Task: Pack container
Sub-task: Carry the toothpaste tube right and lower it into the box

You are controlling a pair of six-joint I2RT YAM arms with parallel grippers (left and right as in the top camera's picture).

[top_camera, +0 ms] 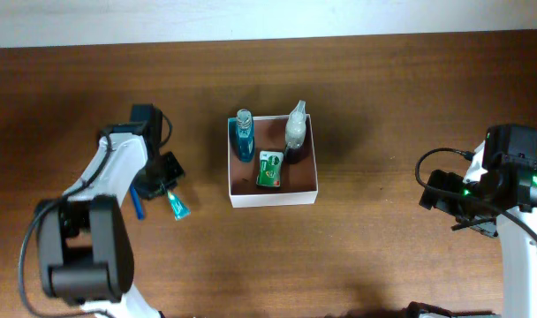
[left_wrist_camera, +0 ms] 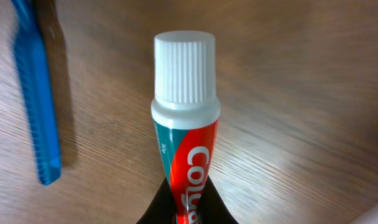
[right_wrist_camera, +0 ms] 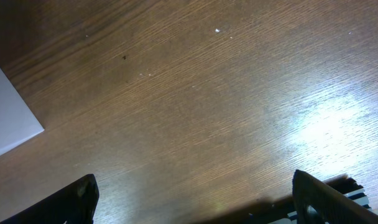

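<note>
Toothpaste tube (left_wrist_camera: 186,155) clamped in left tool (left_wrist_camera: 188,210); right tool (right_wrist_camera: 198,202) wide over brown wood table (right_wrist_camera: 207,93); container (top_camera: 274,197) mid-table.

In the container (top_camera: 274,200), a blue bottle (top_camera: 243,137) sits far left, a pale bottle (top_camera: 296,129) far right, and a green box (top_camera: 269,169) mid-floor; the near right floor is bare. Bare bench (top_camera: 383,106) surrounds the right gripper (right_wrist_camera: 195,193). A blue handle (left_wrist_camera: 36,93) lies beside the toothpaste tube (left_wrist_camera: 186,149) in the left gripper (left_wrist_camera: 186,208).
</note>
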